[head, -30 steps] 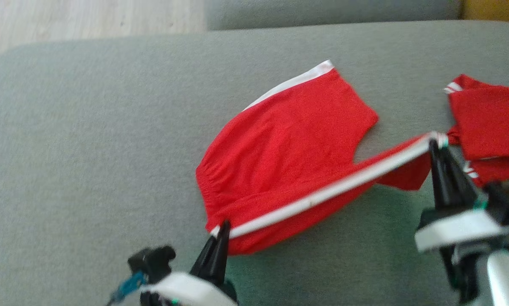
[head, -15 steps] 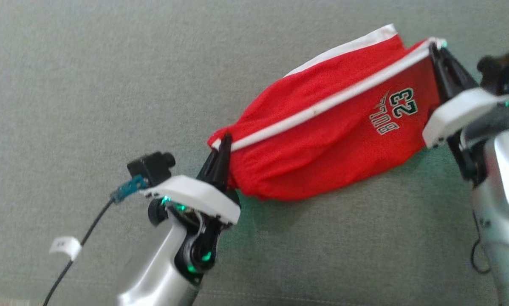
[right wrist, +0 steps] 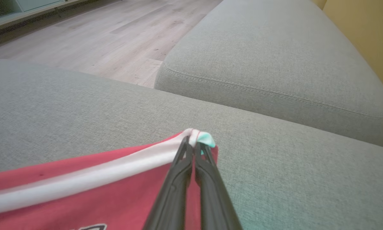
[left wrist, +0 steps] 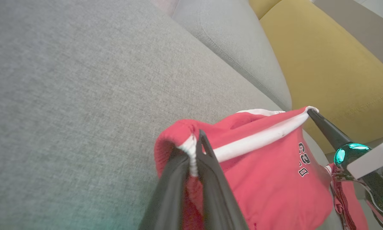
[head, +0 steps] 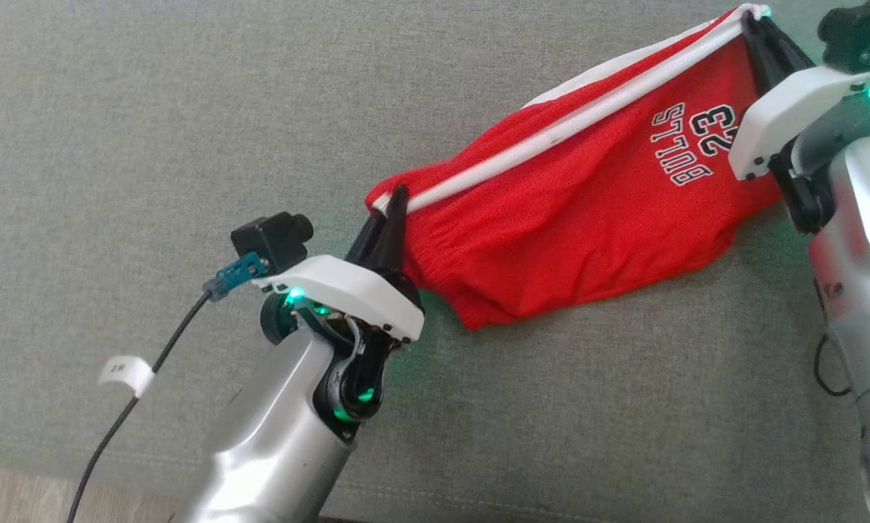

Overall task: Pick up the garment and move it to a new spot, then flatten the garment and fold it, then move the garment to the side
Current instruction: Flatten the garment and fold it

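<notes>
Garment [head: 573, 218] flipped over, print now up. Left gripper [head: 399, 192] at 9 o'clock and right gripper [head: 753, 19] at 1 o'clock both clamp its striped edge.

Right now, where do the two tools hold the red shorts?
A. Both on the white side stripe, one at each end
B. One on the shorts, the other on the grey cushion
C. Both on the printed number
A: the left tool pinches one end of the white stripe on the red Bulls shorts, and the right tool pinches the other end.
</notes>
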